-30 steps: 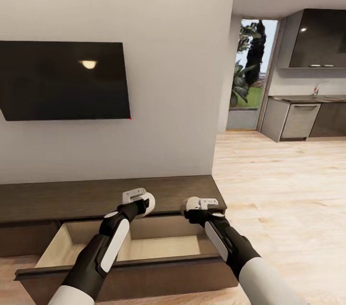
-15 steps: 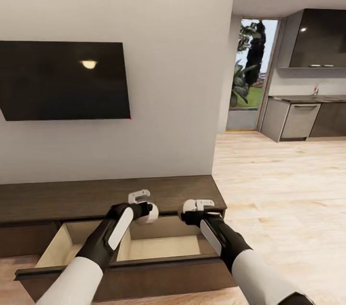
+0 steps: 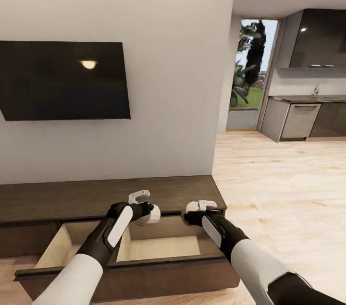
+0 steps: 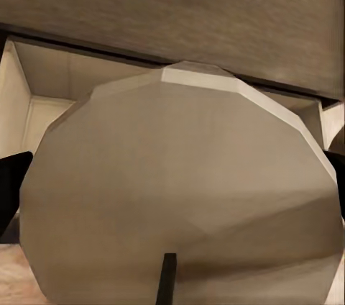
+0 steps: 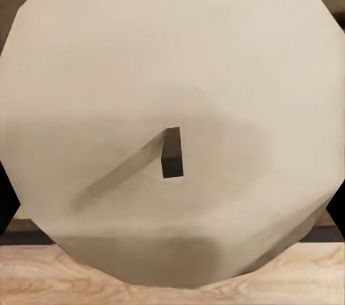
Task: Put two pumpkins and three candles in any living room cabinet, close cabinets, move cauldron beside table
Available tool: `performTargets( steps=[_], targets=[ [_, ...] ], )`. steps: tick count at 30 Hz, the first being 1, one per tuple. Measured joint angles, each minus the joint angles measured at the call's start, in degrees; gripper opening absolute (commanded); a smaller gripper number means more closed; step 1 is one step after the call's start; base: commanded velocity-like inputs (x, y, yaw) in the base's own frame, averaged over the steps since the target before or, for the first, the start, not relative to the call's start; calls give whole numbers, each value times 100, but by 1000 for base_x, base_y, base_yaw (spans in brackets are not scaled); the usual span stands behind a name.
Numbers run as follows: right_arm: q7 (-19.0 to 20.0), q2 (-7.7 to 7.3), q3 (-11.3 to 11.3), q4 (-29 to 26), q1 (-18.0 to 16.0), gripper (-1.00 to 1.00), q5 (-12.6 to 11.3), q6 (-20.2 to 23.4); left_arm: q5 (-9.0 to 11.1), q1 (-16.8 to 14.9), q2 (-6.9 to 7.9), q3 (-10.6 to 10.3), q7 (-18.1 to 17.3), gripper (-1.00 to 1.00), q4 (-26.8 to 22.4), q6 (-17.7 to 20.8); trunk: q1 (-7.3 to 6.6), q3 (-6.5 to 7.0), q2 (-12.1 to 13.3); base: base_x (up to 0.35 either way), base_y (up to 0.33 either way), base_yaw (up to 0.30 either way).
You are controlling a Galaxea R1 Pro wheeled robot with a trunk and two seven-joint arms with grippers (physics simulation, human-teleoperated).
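Both grippers are clamped on candles: left gripper (image 3: 144,209) on one candle (image 4: 180,190), right gripper (image 3: 194,209) on the other candle (image 5: 172,125), both poised over the open cabinet (image 3: 96,197) drawer (image 3: 158,247). Risk: release from height may tip or roll a candle toward the drawer's 12 o'clock wall. A television (image 3: 62,79) hangs above at 12 o'clock; nothing obstructs the drop.

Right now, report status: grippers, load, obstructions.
Left gripper shut on a stubby tan-beige candle. Right gripper shut on a second candle. Both over the dark wooden cabinet's open pale-lined drawer. Nothing blocking.
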Motion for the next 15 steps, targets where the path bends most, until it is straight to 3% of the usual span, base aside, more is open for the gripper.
performTargets(
  steps=[15],
  targets=[
    [1,1,3,14,-7,-100,-21,-2,-30,0,-2,-9,8,-100,21,-3,-1,0,0,208,0,0]
  ],
)
